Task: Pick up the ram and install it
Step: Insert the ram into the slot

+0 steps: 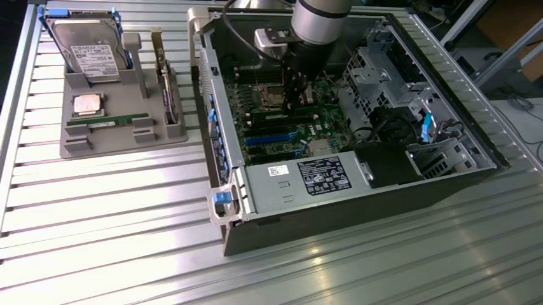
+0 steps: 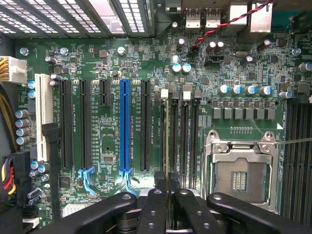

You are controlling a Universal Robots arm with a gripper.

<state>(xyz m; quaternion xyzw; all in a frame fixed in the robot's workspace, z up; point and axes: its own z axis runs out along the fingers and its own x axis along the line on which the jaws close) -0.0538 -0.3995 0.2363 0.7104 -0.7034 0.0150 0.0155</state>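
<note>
Counts — two ram: one ram stick (image 1: 109, 121) on the tray (image 1: 119, 143) at 9 o'clock from the case (image 1: 339, 216), other ram stick (image 2: 167, 141) sits in the one gripper (image 2: 167, 183). One hard drive (image 1: 89, 51), one processor chip (image 1: 88, 103), one expansion card (image 1: 168, 89).

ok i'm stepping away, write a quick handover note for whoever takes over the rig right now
Gripper: shut on the ram, held edge-on.
Where: the arm is down inside the open case. The ram is lined up along the memory slots, beside the empty processor socket. A second ram stick lies on the tray outside the case.
Done: pick-up.
Left: seating. Cannot tell whether the ram touches a slot yet.
</note>
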